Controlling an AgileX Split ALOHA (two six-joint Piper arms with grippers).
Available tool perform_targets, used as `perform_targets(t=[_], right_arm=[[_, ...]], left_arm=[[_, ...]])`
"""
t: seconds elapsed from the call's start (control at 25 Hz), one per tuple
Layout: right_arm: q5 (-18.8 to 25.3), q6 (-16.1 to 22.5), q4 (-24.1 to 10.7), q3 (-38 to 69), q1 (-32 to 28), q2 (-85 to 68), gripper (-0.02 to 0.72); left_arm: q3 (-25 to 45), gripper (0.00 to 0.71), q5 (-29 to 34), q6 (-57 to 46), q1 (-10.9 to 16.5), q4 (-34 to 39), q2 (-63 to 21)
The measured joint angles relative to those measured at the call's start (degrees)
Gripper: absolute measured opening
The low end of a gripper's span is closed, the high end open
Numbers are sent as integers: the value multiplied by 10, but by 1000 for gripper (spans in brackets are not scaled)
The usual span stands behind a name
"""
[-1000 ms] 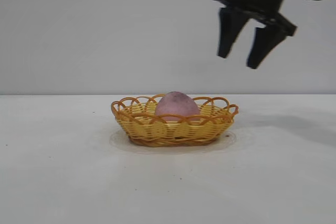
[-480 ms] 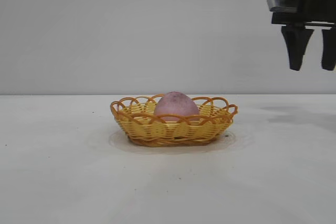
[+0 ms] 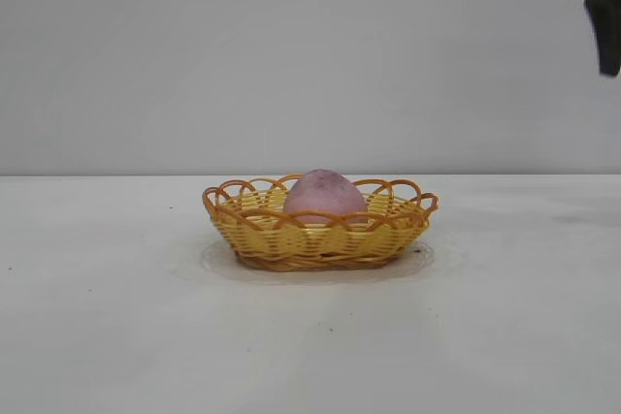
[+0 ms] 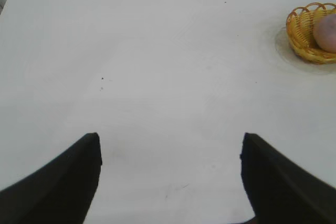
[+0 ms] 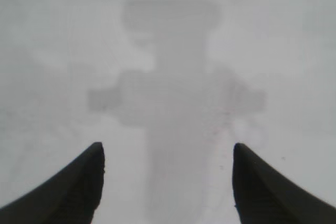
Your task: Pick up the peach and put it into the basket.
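Peach: where the basket stands mid-tabletop, the peach sits inside it, its pink-mauve top rising above the rim.
Basket: yellow wicker with an orange looped rim, resting flat on the tabletop; a faint round mark rings its base.
Tabletop: white, matte and plain, with a few tiny dark specks; it spreads wide on every side of the basket.
Room: a bare pale grey wall stands behind the basket, meeting the tabletop in a straight level line.
Right gripper: high above and well to the right of the basket, only a dark edge of it showing at the exterior view's upper right corner; its wrist view shows both fingers spread apart with nothing between them, over bare tabletop bearing the arm's blurred grey shadow.
Left gripper: well apart from the basket, fingers spread wide and holding nothing, over bare tabletop; the basket with the peach shows far off at the edge of its wrist view.
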Motion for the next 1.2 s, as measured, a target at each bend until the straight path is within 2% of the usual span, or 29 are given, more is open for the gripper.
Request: perform_targets(t=[0.6,1.2], right_arm=[[3,1,6,299,-1,-284,445],[12,1,7,569,-1,-714,445]], left_arm=[[0,544,0,0,0,0,0],[0,544,0,0,0,0,0]])
